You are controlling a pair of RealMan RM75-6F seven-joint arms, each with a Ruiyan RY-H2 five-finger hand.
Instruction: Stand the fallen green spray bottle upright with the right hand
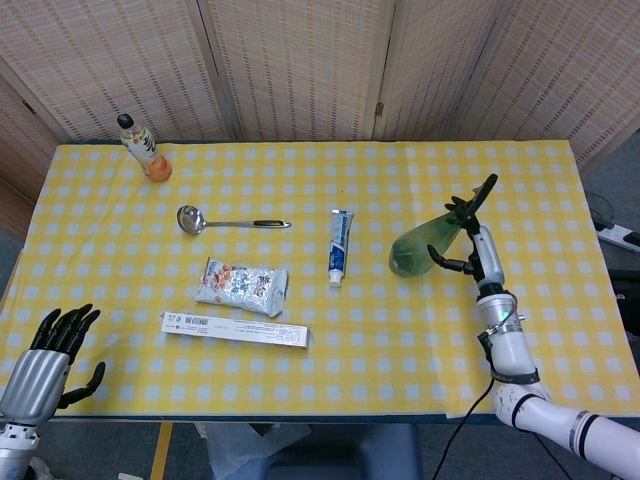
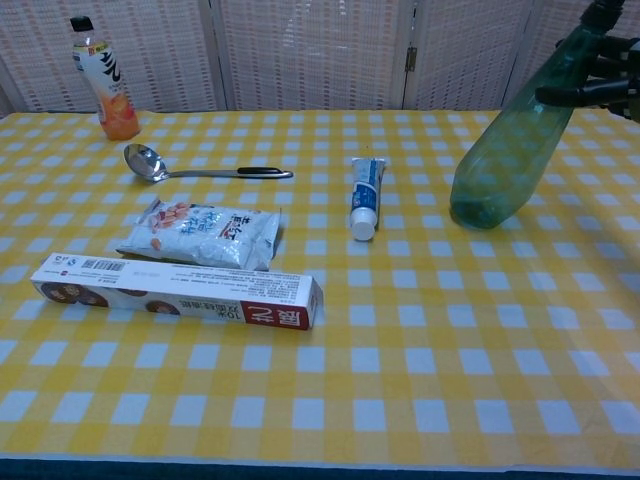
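We see a table (image 1: 300, 160) covered in a yellow-and-white checked cloth, and behind it pale woven screen panels (image 1: 300, 60) of a beige tone. The spray bottle (image 2: 505, 150) is translucent dark green with a black top. The right hand (image 1: 470, 245) shows black fingers on a white and silver forearm; the left hand (image 1: 45, 350) has black fingers on a ribbed silver back. The toothpaste tube (image 2: 366, 195) is white and blue with a white cap. The ladle (image 2: 150, 162) is shiny silver with a black handle. The snack packet (image 2: 200, 235) is white with orange printing. The long box (image 2: 180, 290) is white with a red end. The drink bottle (image 2: 105, 85) is orange and white under a black cap.
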